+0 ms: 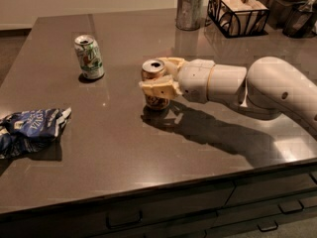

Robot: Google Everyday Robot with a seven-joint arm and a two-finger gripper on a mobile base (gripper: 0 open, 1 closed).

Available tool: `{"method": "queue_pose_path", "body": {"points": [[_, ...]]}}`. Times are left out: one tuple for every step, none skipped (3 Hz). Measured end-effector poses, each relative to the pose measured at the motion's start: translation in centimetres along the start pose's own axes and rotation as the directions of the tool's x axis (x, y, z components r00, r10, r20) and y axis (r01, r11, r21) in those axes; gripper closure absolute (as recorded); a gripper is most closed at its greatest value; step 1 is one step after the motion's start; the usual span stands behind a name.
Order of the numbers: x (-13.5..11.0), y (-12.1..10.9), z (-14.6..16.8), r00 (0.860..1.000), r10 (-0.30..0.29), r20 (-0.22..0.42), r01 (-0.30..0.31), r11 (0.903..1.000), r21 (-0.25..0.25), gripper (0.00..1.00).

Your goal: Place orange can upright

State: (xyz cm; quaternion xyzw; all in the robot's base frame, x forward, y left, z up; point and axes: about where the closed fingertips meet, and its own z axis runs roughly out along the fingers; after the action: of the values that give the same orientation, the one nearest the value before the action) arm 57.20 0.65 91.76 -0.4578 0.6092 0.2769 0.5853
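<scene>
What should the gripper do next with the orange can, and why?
Probably open the fingers slightly more and let go. The orange can stands upright, opening on top, and its base seems to rest on the table, with the gripper opening around its middle. The green-and-white can stands well apart, so it should not interfere.

The arm stretches out level, gripper (155, 75) at the orange can (152, 68), jaws opening around it.

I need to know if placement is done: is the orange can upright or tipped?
Upright. The orange can has its opened top facing up and its base on the counter; the gripper is opening around its middle.
</scene>
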Motion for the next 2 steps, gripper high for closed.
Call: {"method": "queue_pose_path", "body": {"points": [[0.65, -0.21, 0.17, 0.999, 0.013, 0.042, -0.014, 0.9998, 0.016, 0.6], [0.97, -0.08, 0.34, 0.998, 0.016, 0.056, -0.017, 0.9997, 0.02, 0.37]]}}
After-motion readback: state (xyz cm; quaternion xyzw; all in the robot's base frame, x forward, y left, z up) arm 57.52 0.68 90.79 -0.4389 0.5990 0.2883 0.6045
